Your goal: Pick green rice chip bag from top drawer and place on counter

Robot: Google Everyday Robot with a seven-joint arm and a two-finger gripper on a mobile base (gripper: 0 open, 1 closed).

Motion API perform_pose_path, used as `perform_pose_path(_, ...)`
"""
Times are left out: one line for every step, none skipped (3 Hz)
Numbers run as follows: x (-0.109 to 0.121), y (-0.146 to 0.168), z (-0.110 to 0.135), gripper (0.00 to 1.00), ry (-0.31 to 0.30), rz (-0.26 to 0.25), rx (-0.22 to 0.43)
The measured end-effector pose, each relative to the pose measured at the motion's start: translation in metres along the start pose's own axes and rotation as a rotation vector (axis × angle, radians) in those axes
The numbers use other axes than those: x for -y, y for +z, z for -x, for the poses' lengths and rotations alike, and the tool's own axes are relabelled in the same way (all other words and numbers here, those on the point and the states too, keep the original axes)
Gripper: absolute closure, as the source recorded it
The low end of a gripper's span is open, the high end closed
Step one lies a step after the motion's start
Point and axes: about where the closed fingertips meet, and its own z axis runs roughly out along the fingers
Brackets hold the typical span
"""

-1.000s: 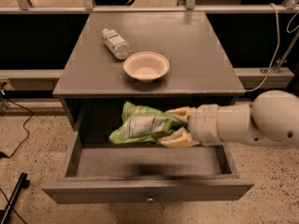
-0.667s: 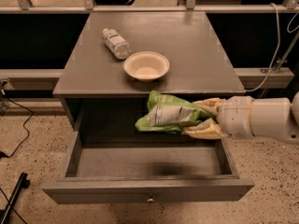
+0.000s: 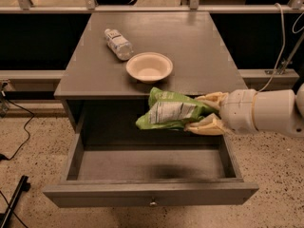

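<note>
The gripper point(image 3: 199, 113) reaches in from the right on its white arm point(image 3: 270, 112). Its cream fingers point(image 3: 212, 99) are clamped on the right end of the green rice chip bag point(image 3: 168, 113), one above and one below, closed as far as the crinkled foil allows. The bag is up in the air (label panel facing us), held over the back of the open top drawer point(image 3: 152, 194) and level with the front edge of the tabletop point(image 3: 199, 42); whether it brushes that edge, I can't tell. The drawer is pulled well out, with a small knob point(image 3: 153, 204) at the middle of its front panel. On the tabletop a pale bowl point(image 3: 149, 66) sits near the front, and a clear water bottle point(image 3: 118, 43) lies on its side just behind it to the left.
</note>
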Motion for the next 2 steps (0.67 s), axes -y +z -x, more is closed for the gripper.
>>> perform_pose_path(0.039, -0.014, 0.026, 1.00, -0.080, -0.069, -0.050)
perform_pose_path(0.082, -0.027, 0.046, 1.00, -0.122, -0.151, -0.085)
